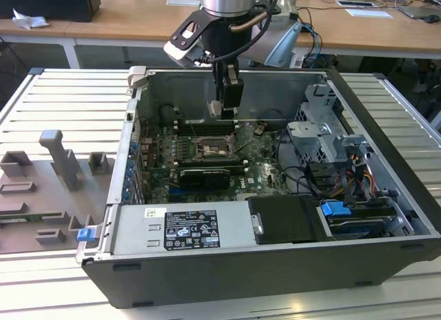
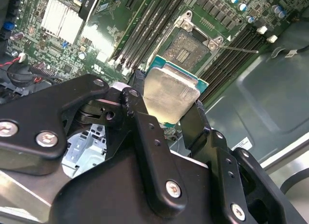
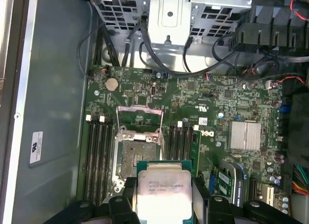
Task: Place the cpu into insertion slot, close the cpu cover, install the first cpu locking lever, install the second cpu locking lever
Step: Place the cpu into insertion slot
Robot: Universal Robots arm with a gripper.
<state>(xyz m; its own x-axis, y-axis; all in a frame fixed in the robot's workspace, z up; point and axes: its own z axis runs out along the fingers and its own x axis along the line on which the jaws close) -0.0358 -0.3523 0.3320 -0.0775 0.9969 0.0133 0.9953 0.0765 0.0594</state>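
My gripper (image 1: 224,107) hangs inside the open computer case, shut on the cpu (image 3: 161,189). The cpu is a flat square chip with a pale silver face and a green edge, clamped between the two black fingers (image 2: 139,119) in both wrist views. It hovers above the green motherboard (image 3: 217,96), close to the insertion slot (image 3: 134,154) and apart from it. The slot is a dark square socket with a silvery rim (image 2: 193,43) and nothing in it. The cpu cover (image 3: 140,117) stands swung up at the socket's far side. A thin lever rod (image 2: 239,49) sticks out beside the socket.
Long memory slots (image 3: 96,156) flank the socket on both sides. A black card (image 1: 201,176) lies across the board. A metal drive cage (image 1: 324,130), cables (image 3: 159,55) and the power supply (image 1: 182,227) crowd the case. Grey fixtures (image 1: 58,161) sit on the table at the exterior view's left.
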